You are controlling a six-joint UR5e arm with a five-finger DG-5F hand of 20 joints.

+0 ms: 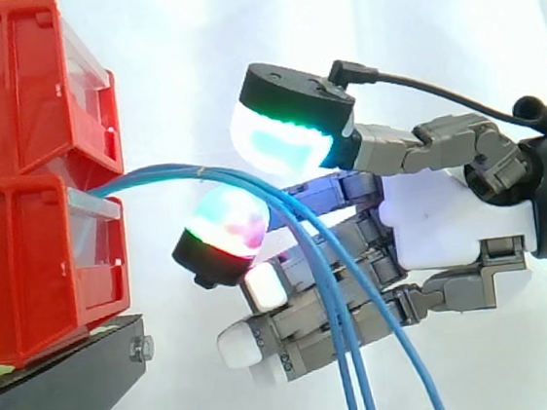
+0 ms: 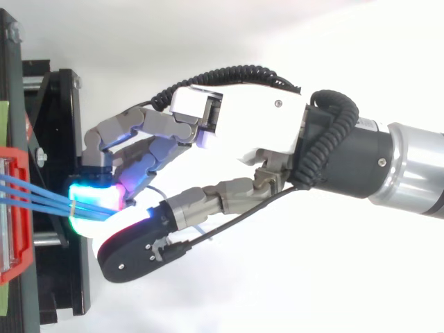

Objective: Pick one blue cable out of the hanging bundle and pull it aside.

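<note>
My hand (image 1: 451,216) was at the thin blue cables (image 1: 153,176).
They arched out of the lower red plastic bin (image 1: 36,269) and hung down across me; whether I gripped any, I could not tell.

Smooth blue cables (image 1: 158,174), glossy plastic bins (image 1: 35,259)

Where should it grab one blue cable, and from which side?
Take the outer cable on its hanging run, below the arc out of the bin. There it splays clear of the other two; nearer the bin all three run bunched. Come from the view's right, the side of the hand, probably, so that strand is met first.
</note>
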